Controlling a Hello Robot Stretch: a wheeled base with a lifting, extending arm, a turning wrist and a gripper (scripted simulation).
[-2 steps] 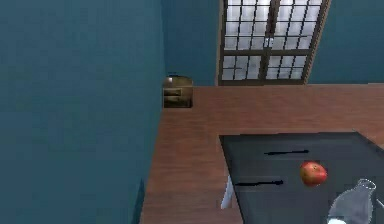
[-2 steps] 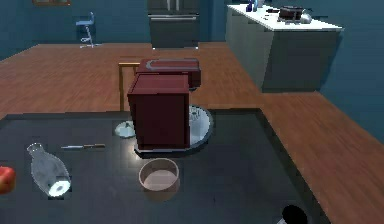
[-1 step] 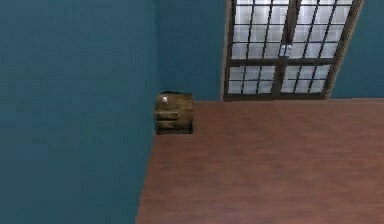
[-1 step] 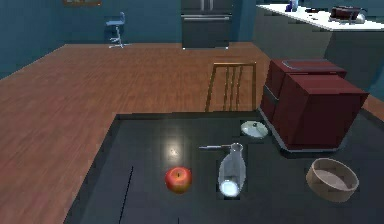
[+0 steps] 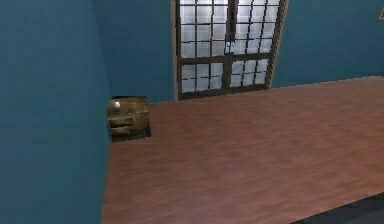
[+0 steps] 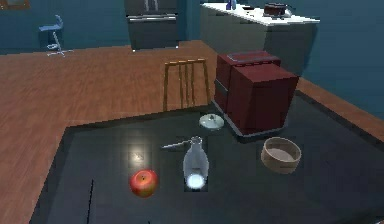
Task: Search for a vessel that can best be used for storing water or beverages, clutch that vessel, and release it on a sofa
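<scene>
A clear glass bottle [image 6: 190, 165] lies or leans on the dark tabletop [image 6: 100, 160] in the arm side view, near its front middle, neck pointing away. A red apple [image 6: 144, 181] rests just left of it. A thin metal utensil [image 6: 175, 146] lies beside the bottle's neck.
On the same table stand a tan bowl [image 6: 281, 154], a small round dish [image 6: 211, 121] and a dark red box [image 6: 256, 90]. Behind it are a wooden chair [image 6: 186, 82], a fridge [image 6: 153, 20] and a white counter [image 6: 262, 25]. The forward view has wood floor [image 5: 250, 150], a glazed door [image 5: 225, 45] and a small wooden cabinet [image 5: 129, 117].
</scene>
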